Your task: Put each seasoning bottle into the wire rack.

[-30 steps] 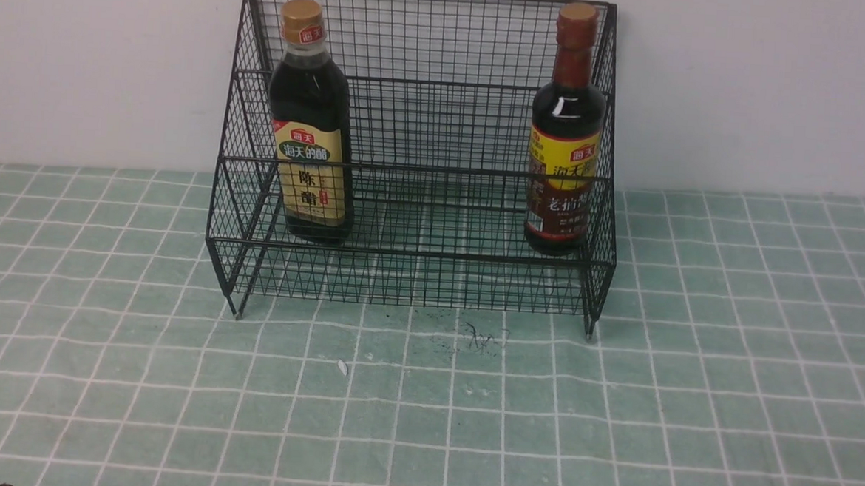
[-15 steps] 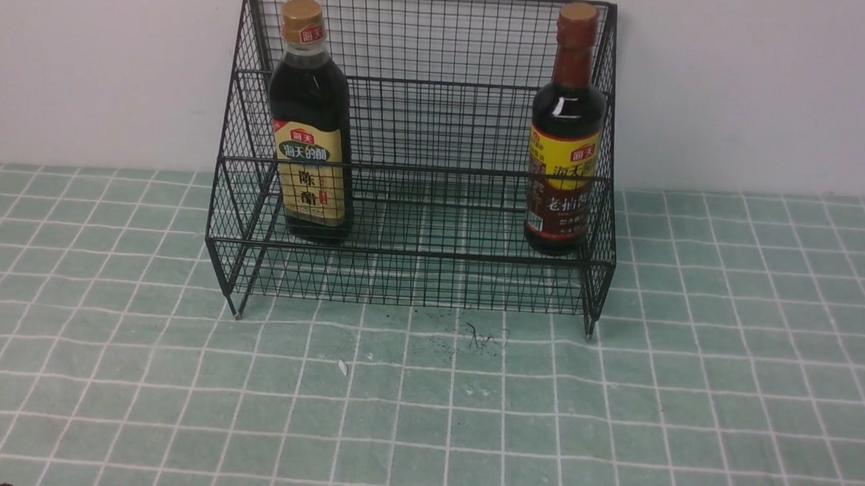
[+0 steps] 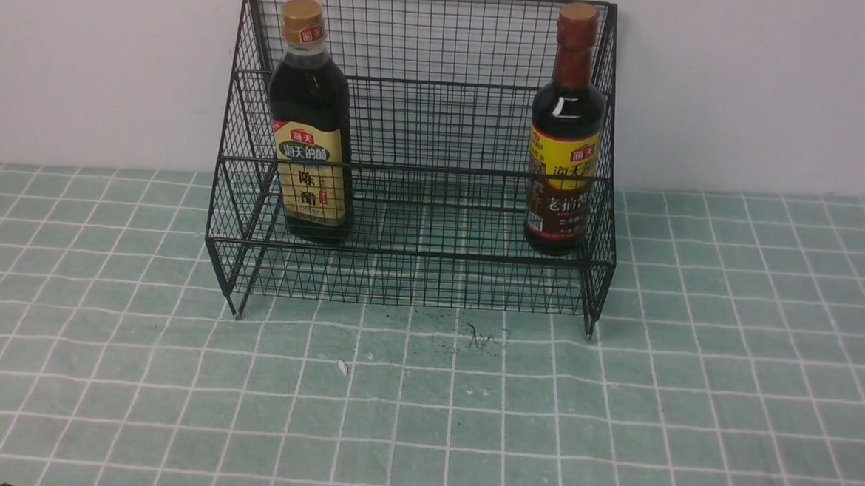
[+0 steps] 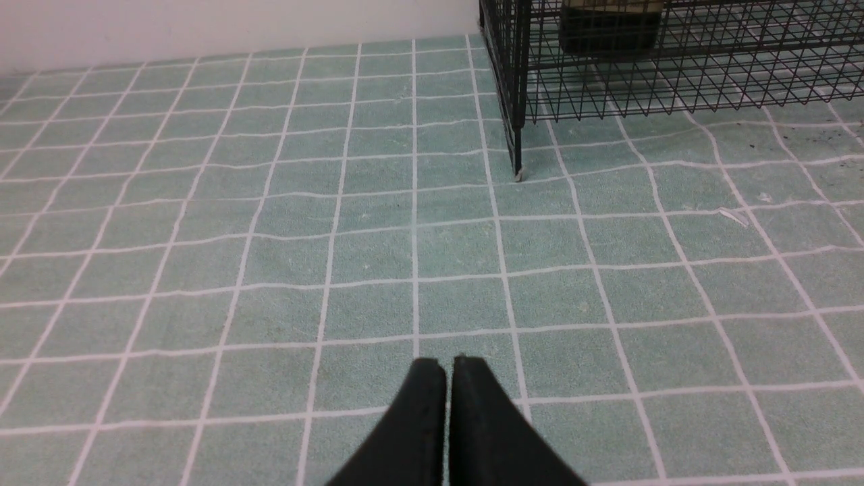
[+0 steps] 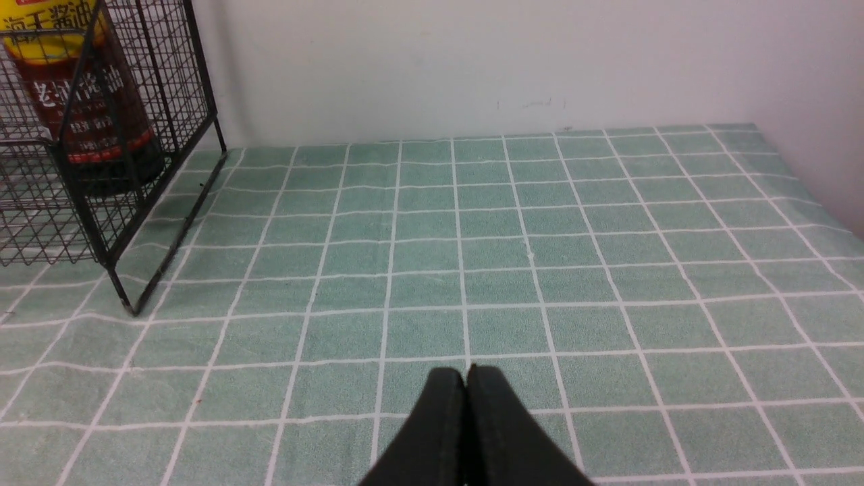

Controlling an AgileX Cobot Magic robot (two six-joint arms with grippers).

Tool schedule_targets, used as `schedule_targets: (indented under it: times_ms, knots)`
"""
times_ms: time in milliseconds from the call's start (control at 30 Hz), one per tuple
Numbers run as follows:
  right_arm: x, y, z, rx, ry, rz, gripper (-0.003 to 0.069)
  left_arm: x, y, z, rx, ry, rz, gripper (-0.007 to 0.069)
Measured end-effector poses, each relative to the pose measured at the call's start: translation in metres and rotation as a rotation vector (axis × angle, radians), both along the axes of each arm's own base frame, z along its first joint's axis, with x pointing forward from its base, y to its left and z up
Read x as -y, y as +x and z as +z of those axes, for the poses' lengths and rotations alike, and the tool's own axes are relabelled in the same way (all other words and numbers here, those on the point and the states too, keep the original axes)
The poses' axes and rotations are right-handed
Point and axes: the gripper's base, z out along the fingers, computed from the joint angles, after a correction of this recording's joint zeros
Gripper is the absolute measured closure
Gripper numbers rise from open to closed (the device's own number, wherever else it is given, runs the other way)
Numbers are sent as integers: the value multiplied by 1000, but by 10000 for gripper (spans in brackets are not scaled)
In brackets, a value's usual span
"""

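- Wire rack (image 3: 413,197) against the wall; broad bottle (image 3: 311,125) upright at its left end, slim bottle (image 3: 565,135) at its right.
- Left gripper (image 4: 449,364) and right gripper (image 5: 466,373) pressed closed, empty, above checked green cloth (image 3: 423,420).

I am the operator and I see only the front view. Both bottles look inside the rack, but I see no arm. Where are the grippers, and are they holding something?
Observer: The left gripper is shut and holds nothing. It sits over the green checked cloth, apart from the rack.
Operator: And the right one?
Observer: The right gripper is also shut and empty, over the cloth beside the rack's other end.
Operator: Does the slim bottle stand well on that side?
Observer: The right wrist view shows the slim bottle upright behind the side mesh, its base on the rack's shelf.
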Motion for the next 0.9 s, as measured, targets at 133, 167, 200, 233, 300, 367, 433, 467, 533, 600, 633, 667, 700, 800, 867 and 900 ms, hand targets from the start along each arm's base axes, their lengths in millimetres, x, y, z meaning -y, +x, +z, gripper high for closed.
schedule_targets:
  times_ms: [133,167,200,233,300,367,433,467,533,600,633,667,700,800,867,900]
  knots:
    - [0,0,0,0,1,0,673,0,0,0,0,0,0,631]
    - [0,0,0,0,2,0,673,0,0,0,0,0,0,631]
    - [0,0,0,0,2,0,673,0,0,0,0,0,0,631]
    - [0,0,0,0,2,0,673,0,0,0,0,0,0,631]
    - [0,0,0,0,2,0,673,0,0,0,0,0,0,631]
    - [0,0,0,0,2,0,673,0,0,0,0,0,0,631]
    - [0,0,0,0,2,0,673,0,0,0,0,0,0,631]
    - [0,0,0,0,2,0,673,0,0,0,0,0,0,631]
    - [0,0,0,0,2,0,673,0,0,0,0,0,0,631]
    - [0,0,0,0,2,0,673,0,0,0,0,0,0,631]
    - [0,0,0,0,2,0,673,0,0,0,0,0,0,631]
    - [0,0,0,0,2,0,673,0,0,0,0,0,0,631]
    - [0,0,0,0,2,0,673,0,0,0,0,0,0,631]
    - [0,0,0,0,2,0,673,0,0,0,0,0,0,631]
    - [0,0,0,0,2,0,673,0,0,0,0,0,0,631]
    - [0,0,0,0,2,0,673,0,0,0,0,0,0,631]
